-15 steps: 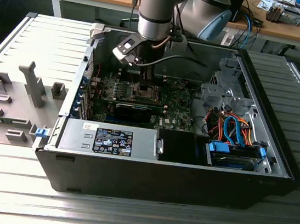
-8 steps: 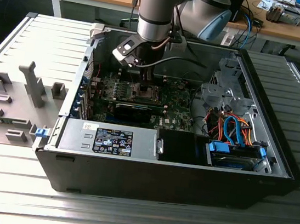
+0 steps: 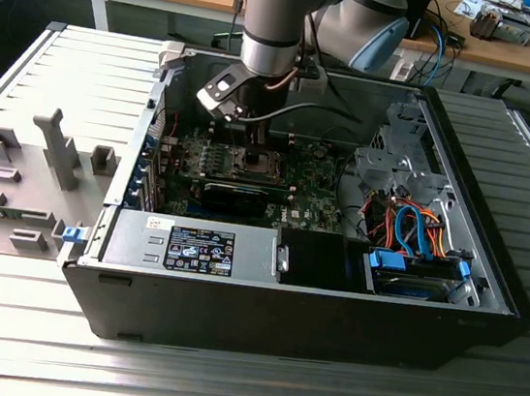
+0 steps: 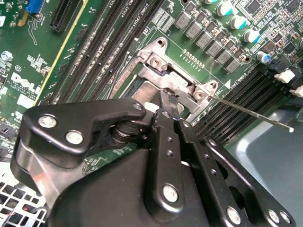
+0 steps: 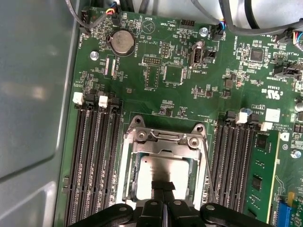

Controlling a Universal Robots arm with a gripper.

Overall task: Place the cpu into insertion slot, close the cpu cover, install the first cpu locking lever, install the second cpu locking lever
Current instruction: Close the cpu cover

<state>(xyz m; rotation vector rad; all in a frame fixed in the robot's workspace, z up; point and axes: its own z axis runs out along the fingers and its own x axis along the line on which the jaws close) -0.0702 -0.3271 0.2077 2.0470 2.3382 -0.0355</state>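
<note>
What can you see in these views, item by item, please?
Open black metal computer case: one, black, on the ribbed grey table.
Green motherboard: one, green, inside the case.
Small square silver-grey cpu: one, silver-grey, on the motherboard.
Thin silver metal cpu cover frame: one, silver, around the cpu.
Thin wire locking levers: two, silver, beside the cover.
Round coin battery: one, silver, on the motherboard.
Blue-grey robot arm: one, blue-grey, above the case.
Black end effector: one, black, shut, over the cpu.

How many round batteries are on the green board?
1. The battery lies near the board edge by the grey wall. The gripper covers some board, so more may hide.
</note>
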